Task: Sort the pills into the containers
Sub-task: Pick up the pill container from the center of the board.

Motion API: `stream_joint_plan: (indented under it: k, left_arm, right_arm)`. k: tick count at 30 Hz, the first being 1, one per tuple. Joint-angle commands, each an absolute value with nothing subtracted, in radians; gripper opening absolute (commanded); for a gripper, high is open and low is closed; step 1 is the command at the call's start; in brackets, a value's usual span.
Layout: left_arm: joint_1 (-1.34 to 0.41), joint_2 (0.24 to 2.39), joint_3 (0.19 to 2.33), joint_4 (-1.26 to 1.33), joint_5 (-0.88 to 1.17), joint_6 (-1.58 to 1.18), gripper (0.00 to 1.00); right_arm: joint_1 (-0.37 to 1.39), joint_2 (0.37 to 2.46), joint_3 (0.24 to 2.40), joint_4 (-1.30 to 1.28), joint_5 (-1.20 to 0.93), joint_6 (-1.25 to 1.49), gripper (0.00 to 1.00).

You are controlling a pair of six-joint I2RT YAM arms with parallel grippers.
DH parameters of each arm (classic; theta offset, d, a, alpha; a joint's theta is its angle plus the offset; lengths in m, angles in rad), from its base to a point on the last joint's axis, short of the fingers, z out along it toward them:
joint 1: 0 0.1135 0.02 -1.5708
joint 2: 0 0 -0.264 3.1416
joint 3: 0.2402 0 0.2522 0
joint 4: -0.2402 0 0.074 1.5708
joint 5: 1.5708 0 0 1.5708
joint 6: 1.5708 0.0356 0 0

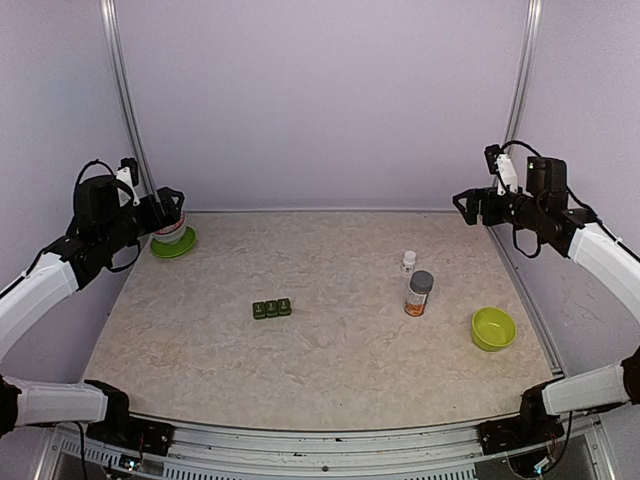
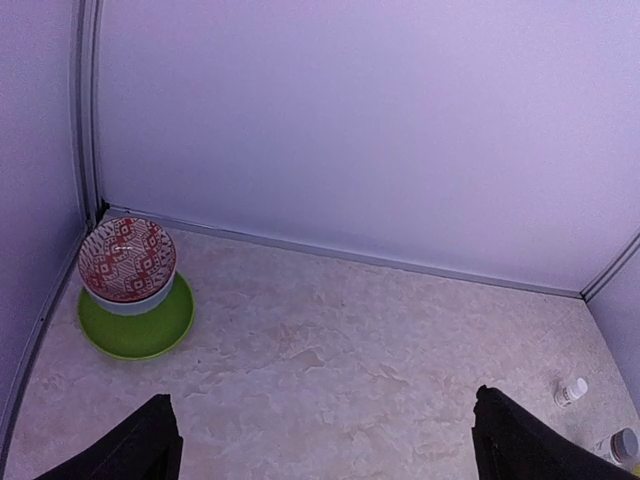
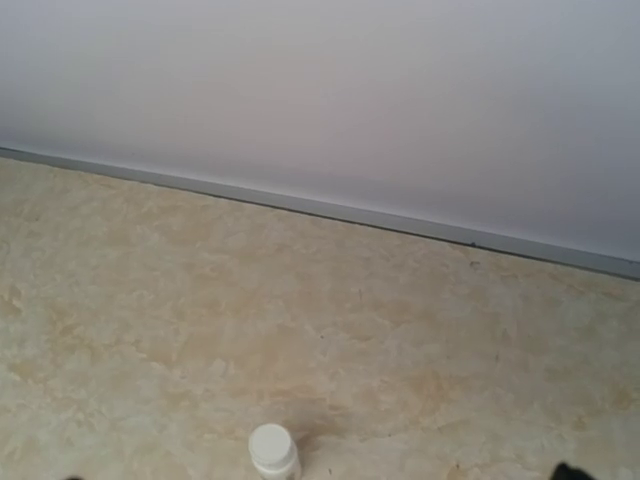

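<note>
The containers [image 1: 271, 308], a dark green strip of three lidded squares, lie left of the table's middle with the lids down. No loose pills show. A small white bottle [image 1: 408, 262] [image 3: 273, 450] and an amber bottle with a grey cap [image 1: 419, 293] stand at the right. My left gripper [image 1: 170, 208] hovers at the far left, high up, its dark fingers [image 2: 150, 440] spread wide with nothing between them. At the far right, raised off the table, my right gripper [image 1: 466, 205] is open, with one fingertip [image 3: 568, 471] just showing at the frame's bottom edge.
A red-patterned bowl [image 2: 127, 262] sits on a green plate [image 2: 140, 328] in the back left corner, just under my left gripper. A lime-green bowl [image 1: 493, 328] stands near the front right. Walls close the table on three sides.
</note>
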State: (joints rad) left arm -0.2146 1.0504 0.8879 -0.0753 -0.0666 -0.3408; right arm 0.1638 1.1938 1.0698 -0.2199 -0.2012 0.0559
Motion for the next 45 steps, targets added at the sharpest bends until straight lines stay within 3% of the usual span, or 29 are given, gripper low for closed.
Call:
stream_joint_plan:
  k: [1,9,21,32,45]
  left_arm:
    - [-0.207,1.056,0.92,-0.084,-0.034,-0.326,0.99]
    - [-0.212,1.053,0.937,-0.095,-0.034,-0.322,0.99]
    - [-0.266,1.047,0.946,-0.112,-0.047,-0.311,0.99]
    - [-0.364,1.068,0.976,-0.182,-0.059,-0.305,0.99]
    - [-0.518,1.134,0.904,-0.174,-0.129,-0.343,0.99]
  right_arm:
    - [0.178,1.204,1.117,-0.268,-0.181,0.036,1.0]
    - [0.181,1.207,1.168,-0.348,-0.237,0.085,1.0]
    - [0.18,1.062,0.979,-0.132,-0.23,0.225,1.0]
    - [0.212,1.181,1.003,-0.211,-0.329,0.2,1.0]
    - [0.406,1.282,1.032,-0.217,-0.235,0.046,1.0]
